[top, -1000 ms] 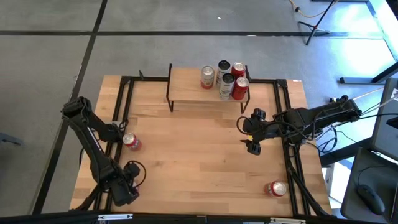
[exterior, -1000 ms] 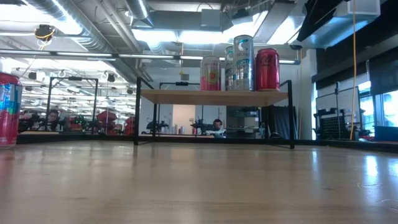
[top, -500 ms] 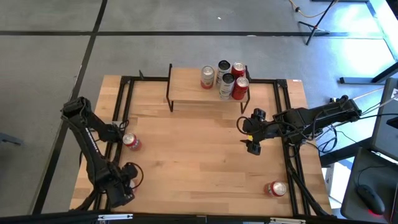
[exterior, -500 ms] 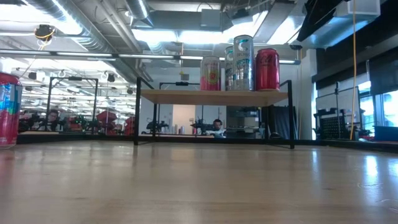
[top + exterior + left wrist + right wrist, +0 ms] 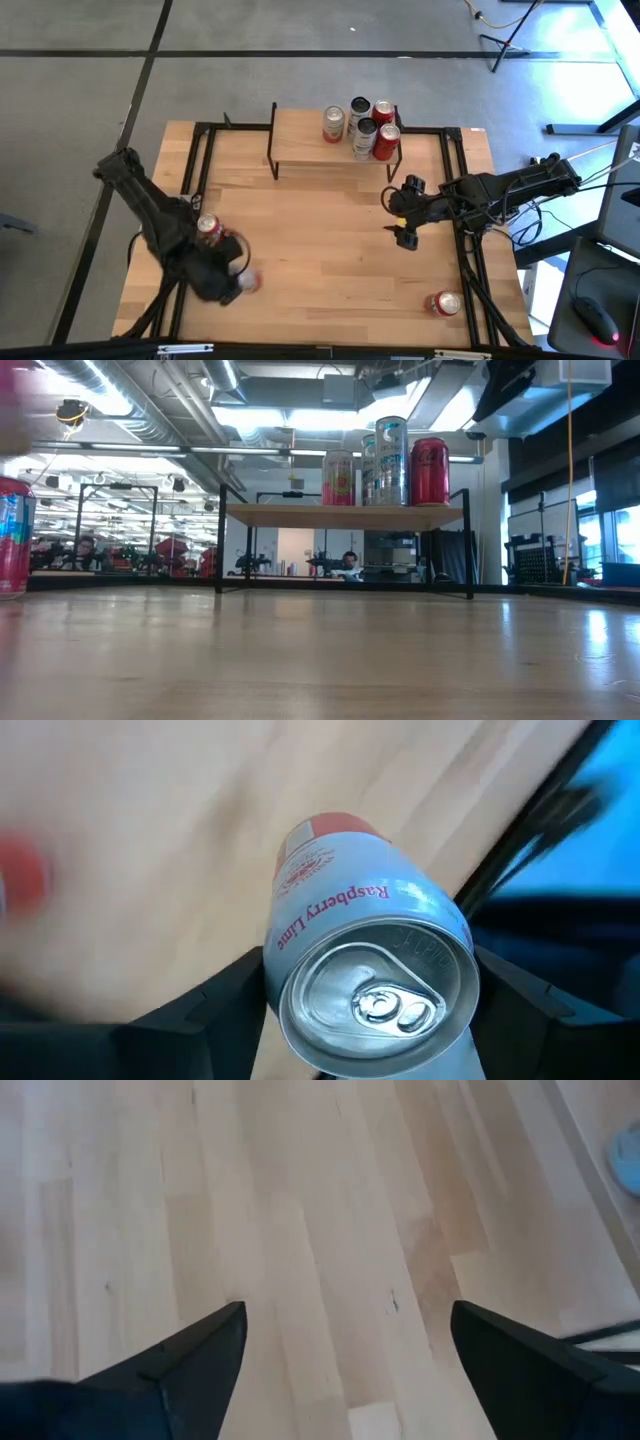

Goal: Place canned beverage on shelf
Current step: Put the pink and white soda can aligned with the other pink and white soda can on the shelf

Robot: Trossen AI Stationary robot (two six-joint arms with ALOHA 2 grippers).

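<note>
A red-and-white can [image 5: 208,228] stands upright on the table at the left; it also shows in the low view [image 5: 12,535]. In the left wrist view the top of another can, a Raspberry Lime one, fills the gap of my left gripper [image 5: 370,970], which holds it. In the high view this gripper [image 5: 215,252] is blurred. The shelf [image 5: 300,140] stands at the far middle on thin black legs, with several cans [image 5: 365,125] upright on its right end. My right gripper [image 5: 398,218] hangs open and empty over bare table, right of centre. My left gripper: its two fingers [image 5: 235,995] are closed on the Raspberry Lime can, coming from above. They hold it. This can is in the air above the table.
Another red can [image 5: 443,303] stands upright on the table near the front right corner. Black frame rails [image 5: 195,170] run along the table's left, right and far sides. A blurred pink patch [image 5: 248,283] shows beside my left arm; it is the can in my left gripper.
My left gripper has risen fast from the table's near left corner, a little toward the far edge and right, holding the Raspberry Lime can. The red-and-white can has stayed upright in the same place.
</note>
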